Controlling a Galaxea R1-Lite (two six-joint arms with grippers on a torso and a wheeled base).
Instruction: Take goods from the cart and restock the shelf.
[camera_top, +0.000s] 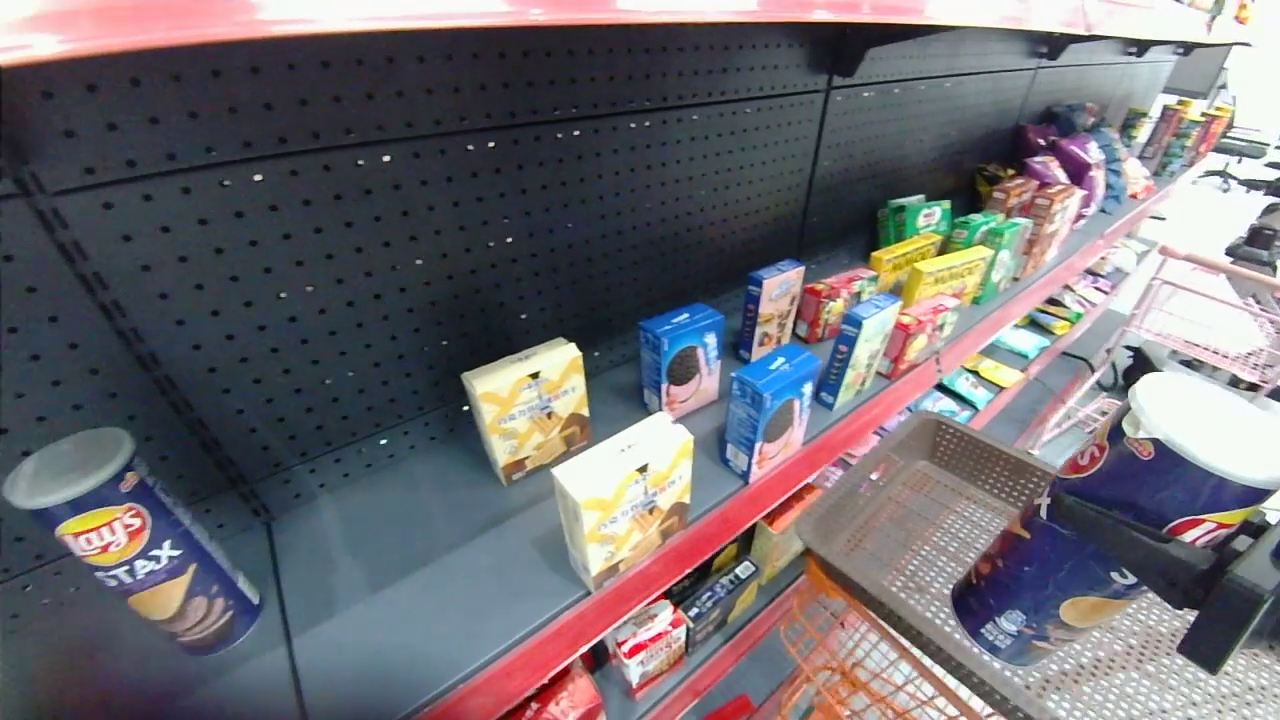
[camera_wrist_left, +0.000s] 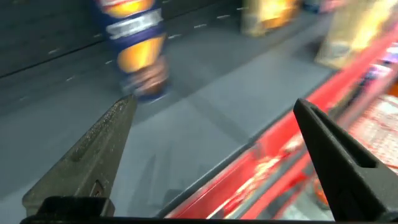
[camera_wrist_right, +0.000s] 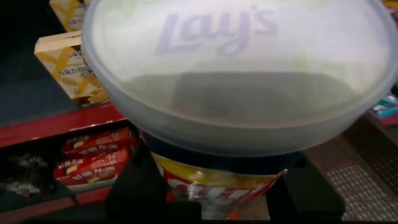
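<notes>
The right gripper (camera_wrist_right: 224, 198) is clamped on a dark blue Lay's Stax can (camera_top: 1175, 485), one finger (camera_wrist_right: 144, 186) pressed to each side of the body below its pale plastic lid (camera_wrist_right: 239, 74). In the head view this can sits at the lower right of the frame, lid turned up, above the grey perforated basket (camera_top: 900, 470) of the cart, with an orange wire basket (camera_top: 850, 655) just below that. The left gripper (camera_wrist_left: 214, 127) is spread wide and holds nothing; its two dark fingers (camera_wrist_left: 102, 146) hang over the bare grey board of the shelf (camera_top: 400, 560), near its red front edge (camera_top: 700, 540). Past those fingers, blurred, a second Stax can (camera_top: 130, 545) stands on the board; the head view puts it at the lower left of the frame, lid up, near the black pegboard back (camera_top: 400, 250). In the middle of the frame two cream-yellow boxes (camera_top: 527, 408) stand one behind the other, then blue cookie boxes (camera_top: 768, 410) just right of them. Green, yellow and red boxes (camera_top: 945, 275) run on toward the upper right, and a pink wire cart (camera_top: 1200, 320) stands at the right edge.
</notes>
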